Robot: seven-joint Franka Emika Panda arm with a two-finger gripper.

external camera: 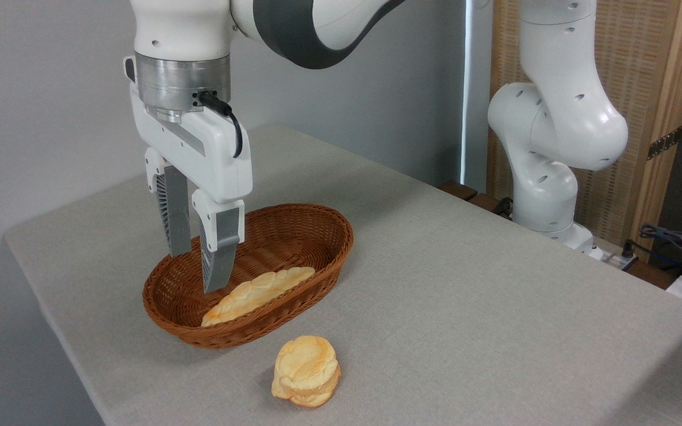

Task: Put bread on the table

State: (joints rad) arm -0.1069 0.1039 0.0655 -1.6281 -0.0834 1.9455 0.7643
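Note:
The bread (pixel 261 293), a long flat pale-yellow loaf with lobed edges, lies inside the brown wicker basket (pixel 311 228), leaning along its near wall. My gripper (pixel 198 272) hangs over the basket's left end, open, with nothing between its grey fingers. Its fingertips are well above the rim, above and left of the loaf, not touching it. The table (pixel 465 296) has a light grey fabric top.
A round, thick stacked-looking bun (pixel 306 371) sits on the table in front of the basket, near the front edge. The robot's white base (pixel 545 195) stands past the table's far right side, with cables (pixel 681 242) at the right.

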